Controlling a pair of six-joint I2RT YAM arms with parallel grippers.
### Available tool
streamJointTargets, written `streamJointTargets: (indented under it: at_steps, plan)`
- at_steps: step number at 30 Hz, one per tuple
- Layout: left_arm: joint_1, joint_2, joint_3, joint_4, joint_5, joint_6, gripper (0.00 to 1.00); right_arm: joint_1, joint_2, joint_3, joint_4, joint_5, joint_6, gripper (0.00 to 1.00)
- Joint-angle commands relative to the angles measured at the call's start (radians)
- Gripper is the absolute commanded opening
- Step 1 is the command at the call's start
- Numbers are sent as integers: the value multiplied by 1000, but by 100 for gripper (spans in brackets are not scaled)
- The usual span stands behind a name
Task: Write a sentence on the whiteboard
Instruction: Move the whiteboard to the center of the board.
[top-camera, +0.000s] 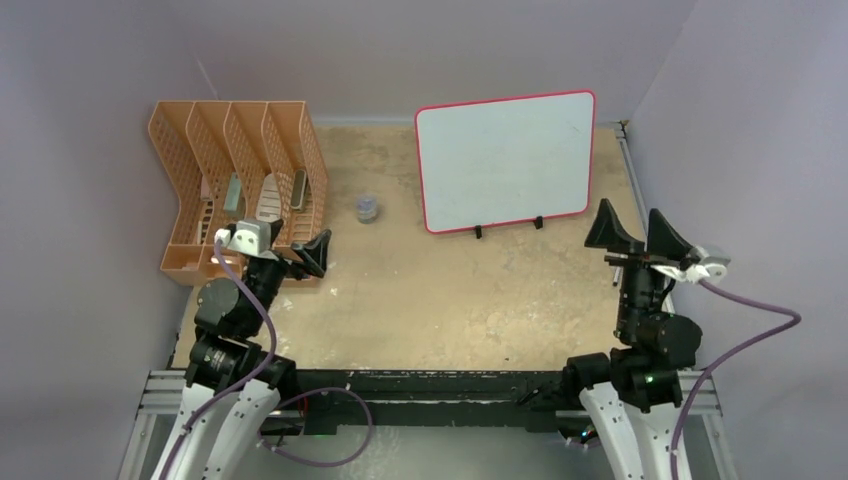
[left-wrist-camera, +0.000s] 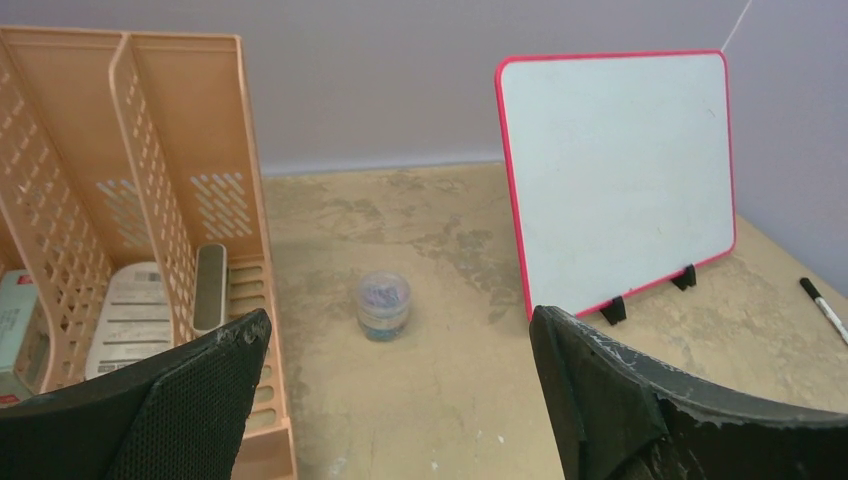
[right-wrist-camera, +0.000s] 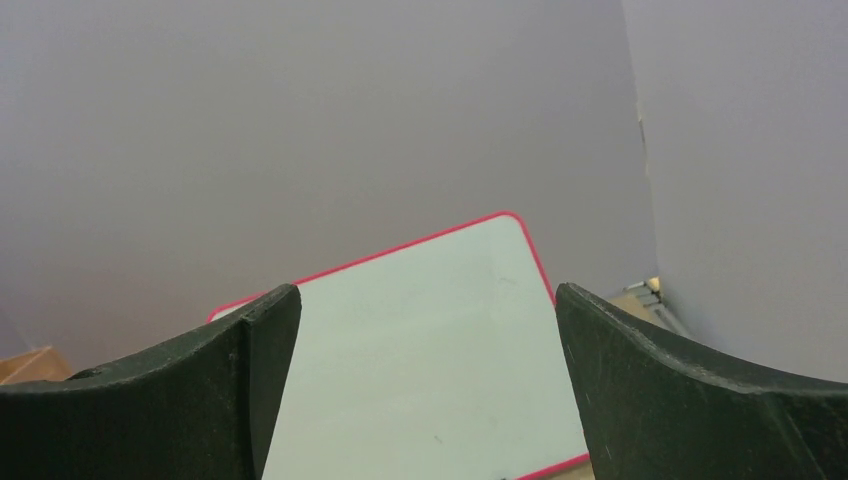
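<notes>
Plainly, the chief risk is the board (top-camera: 505, 160) itself: it stands nearly upright on two small black feet (top-camera: 507, 227), so a marker pressed too hard against its face would likely push it backward or tip it over. A second risk lies with the marker (left-wrist-camera: 825, 310). It is thin and lies flat on the table (top-camera: 450, 300), to the right of the board and near the edge of the left wrist view, so a pinch that comes down off-centre could roll it away. Whether it is capped cannot be told. A tilted grip on it would probably give skewed or broken strokes.

The left gripper (left-wrist-camera: 398, 315) hangs just beside the rack (top-camera: 235, 185), jaws spread wide and holding nothing. The right gripper (top-camera: 629, 215) points up toward the board from the table's right side, jaws equally wide and empty.

The board stands at the far side of the table, right of centre, well apart from the rack, with a small jar (top-camera: 367, 208) between them. It is white with rounded corners and a thin red-pink rim. No lettering shows on it; only faint smudges mark the surface.
</notes>
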Motion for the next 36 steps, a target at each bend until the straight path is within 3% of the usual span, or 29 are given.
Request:
streamJointTargets:
  at_steps: [1, 9, 16, 27, 32, 36]
  plan:
    - [7, 26, 61, -27, 67, -47, 100, 4, 115, 90, -79, -97, 53, 99]
    - [7, 2, 64, -45, 85, -55, 100, 4, 395, 188, -237, -280, 109, 99]
    - [7, -2, 58, -39, 108, -33, 100, 16, 641, 197, -266, -388, 122, 96]
    - [7, -6, 52, -34, 107, -9, 100, 206, 1002, 218, -223, -227, 130, 87]
    - [7, -4, 48, -26, 119, -3, 100, 253, 1151, 264, -222, -192, 124, 79]
    - [6, -8, 48, -23, 121, -1, 100, 285, 1223, 290, -206, -166, 125, 78]
